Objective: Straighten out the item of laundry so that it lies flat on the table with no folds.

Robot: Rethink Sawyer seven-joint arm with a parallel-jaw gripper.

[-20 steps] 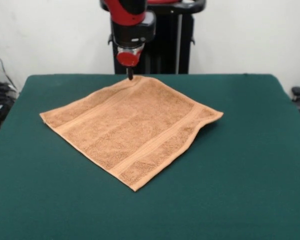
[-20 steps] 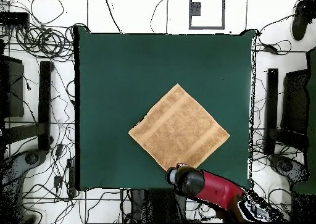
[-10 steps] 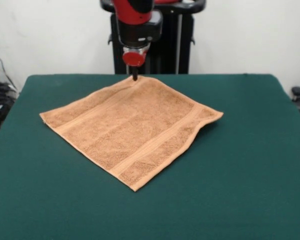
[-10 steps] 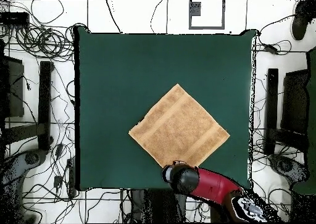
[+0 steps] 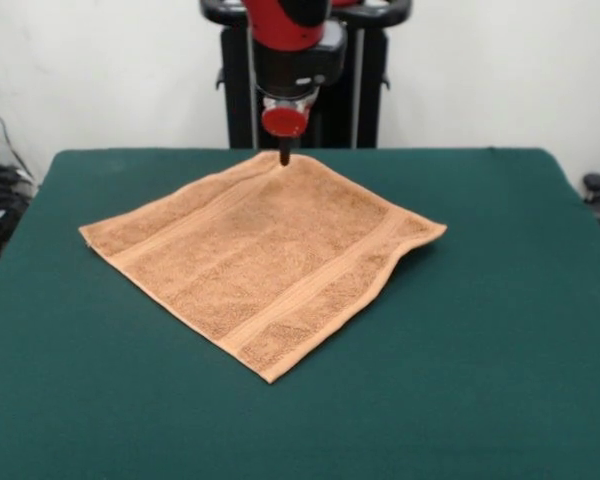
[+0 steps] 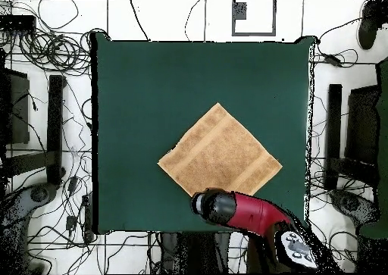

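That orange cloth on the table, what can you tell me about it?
The small square orange-tan terry-cloth towel lies spread open, turned like a diamond, on the dark green felt-topped table. It looks fluffy, with a woven band near two opposite hems. It is nearly flat; one corner lifts slightly. The red and black arm's pincer hangs at the towel's far corner.

Robotics lab, green-topped table [image 6: 151, 82] w/ loose cables [image 6: 53, 48] on white floor (equipment stands [image 6: 54, 128] alongside)
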